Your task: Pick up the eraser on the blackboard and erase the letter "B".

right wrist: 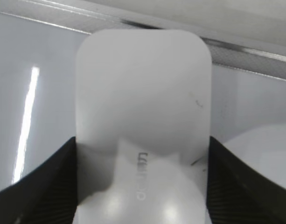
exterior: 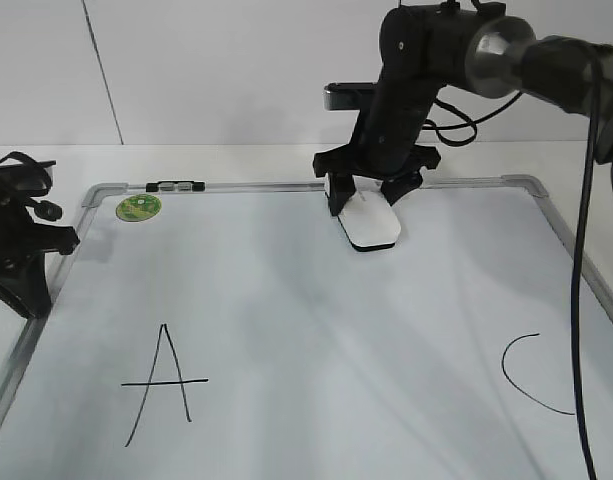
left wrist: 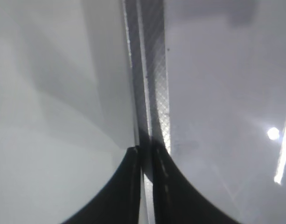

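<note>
The eraser (exterior: pixel 371 227) under my black right gripper (exterior: pixel 368 189) is white with a black base and grey print; the board (exterior: pixel 316 330) is white, grey-framed, its sticker (exterior: pixel 139 207) green.

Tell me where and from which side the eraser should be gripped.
Grip the eraser across its two long sides, coming down from above. It lies flat on the blackboard near the top frame, so only the narrow width fits between jaws, and the felt base must stay free. The right gripper already stands that way, with one jaw at each long side in the right wrist view.
</note>
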{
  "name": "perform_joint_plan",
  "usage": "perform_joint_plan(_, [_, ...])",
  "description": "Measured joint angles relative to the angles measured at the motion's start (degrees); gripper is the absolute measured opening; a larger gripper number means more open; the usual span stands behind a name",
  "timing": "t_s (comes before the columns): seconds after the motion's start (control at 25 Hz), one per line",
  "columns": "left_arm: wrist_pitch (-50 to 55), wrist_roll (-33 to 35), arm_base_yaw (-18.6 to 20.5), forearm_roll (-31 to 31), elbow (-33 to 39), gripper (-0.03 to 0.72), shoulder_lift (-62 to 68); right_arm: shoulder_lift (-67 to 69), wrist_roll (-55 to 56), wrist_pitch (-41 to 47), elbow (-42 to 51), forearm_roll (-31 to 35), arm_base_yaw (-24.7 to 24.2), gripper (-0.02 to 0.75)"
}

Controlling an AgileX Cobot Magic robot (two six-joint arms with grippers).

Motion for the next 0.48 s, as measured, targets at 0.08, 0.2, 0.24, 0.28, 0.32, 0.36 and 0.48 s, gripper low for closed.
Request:
perform_joint_plan(0.08, [0.0, 0.0, 0.0, 0.0, 0.0, 0.021, 0.0, -0.36, 0.0, 0.1, 0.0, 0.8, -0.56, 0.562])
perform_joint_plan(0.2, [0.0, 0.0, 0.0, 0.0, 0.0, 0.021, 0.0, -0.95, 0.0, -0.01, 0.25, 0.82, -0.56, 0.562])
perform_joint_plan(0.24, [0.0, 0.0, 0.0, 0.0, 0.0, 0.021, 0.0, -1.42, 0.0, -0.09, 0.55, 0.82, -0.69, 0.562])
perform_joint_plan(0.28, [0.0, 0.0, 0.0, 0.0, 0.0, 0.021, 0.0, -1.67, 0.0, 0.03, 0.7, 0.82, -0.83, 0.562])
perform_joint_plan(0.32, [0.0, 0.0, 0.0, 0.0, 0.0, 0.021, 0.0, -2.11, 0.0, 0.28, 1.02, 0.82, -0.94, 0.562])
perform_joint_plan(0.36, [0.1, 0.0, 0.0, 0.0, 0.0, 0.021, 0.0, -2.73, 0.1, 0.89, 1.54, 0.5, -1.16, 0.562])
perform_joint_plan(0.48, [0.1, 0.0, 0.0, 0.0, 0.0, 0.021, 0.0, -4.33, 0.09, 3.04, 2.2, -0.32, -1.64, 0.562])
